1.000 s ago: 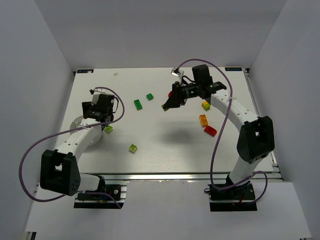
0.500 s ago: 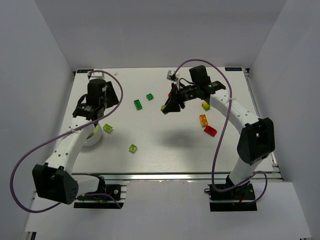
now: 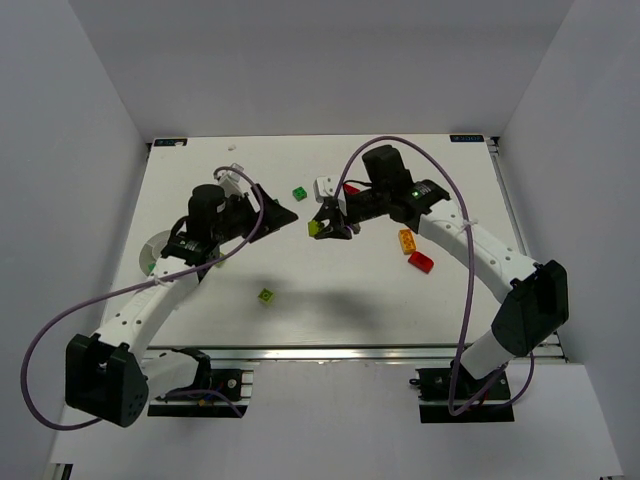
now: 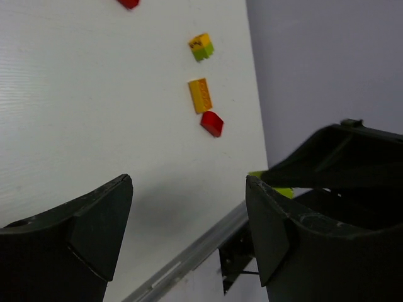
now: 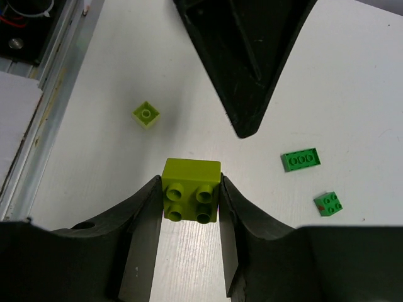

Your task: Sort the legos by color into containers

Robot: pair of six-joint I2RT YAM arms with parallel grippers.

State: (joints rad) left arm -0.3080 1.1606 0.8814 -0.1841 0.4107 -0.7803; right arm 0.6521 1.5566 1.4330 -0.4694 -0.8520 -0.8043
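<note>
I count two dishes (image 3: 147,252), table's (image 3: 340,315) left edge. Two lime bricks (image 5: 146,113), two green (image 5: 303,160), two red (image 4: 212,123), one orange (image 4: 200,95), one yellow-on-lime (image 4: 201,46). Right pincer (image 5: 189,184) clamps one lime brick (image 5: 191,198) above table centre. Left pincer (image 4: 187,185) gapes empty, now mid-table; earlier nearer left edge.

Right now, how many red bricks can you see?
2. One red brick lies right of centre, just nearer than the orange brick. The other lies farther back, cut off at the left wrist view's top edge. More may be hidden.
</note>
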